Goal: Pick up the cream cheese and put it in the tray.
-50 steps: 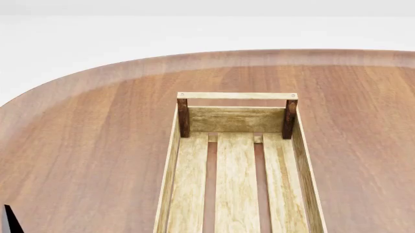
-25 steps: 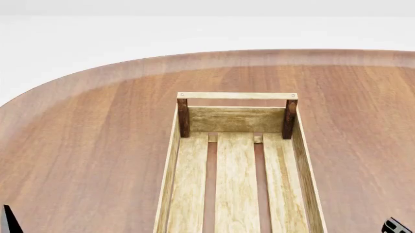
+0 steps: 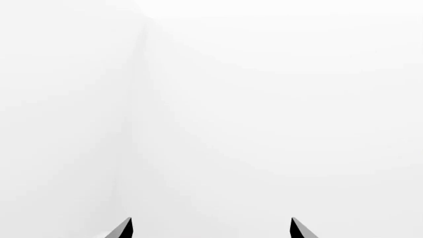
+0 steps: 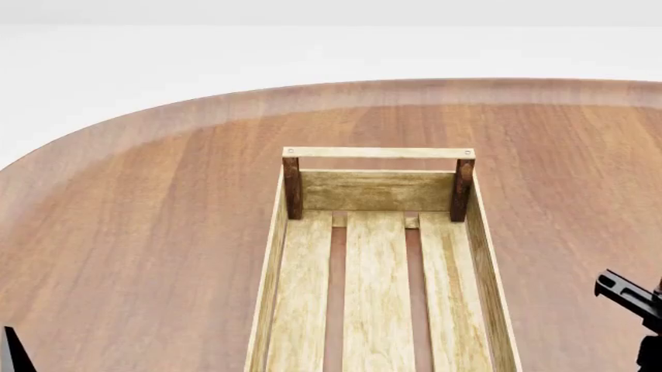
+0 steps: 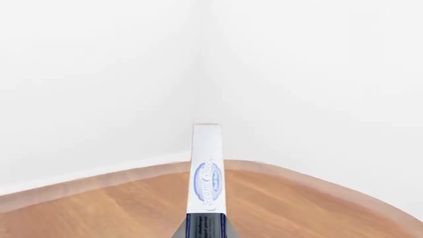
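The pick looks done: my right gripper [image 5: 206, 229] has its jaws pinching the cream cheese [image 5: 207, 171], which in the right wrist view stands on edge straight out from the jaws, its narrow side with the blue oval logo facing the camera. The box is lifted clear above the table [image 5: 99, 208], touching nothing but my jaws.

What is left is the carry and the release. In the head view the tray [image 4: 377, 190] sits in the middle of the table with its slatted floor bare, so nothing is in it yet. My right arm shows only as a dark part at the right edge of that view, beside the tray's right wall and not over it; the box itself is not visible there. I judge I am about halfway: the box has to go sideways over the tray's right wall, come down between the walls, and be let go onto the floor boards.

My left gripper [image 3: 211, 229] has its jaws spread, holding nothing and facing blank white background.
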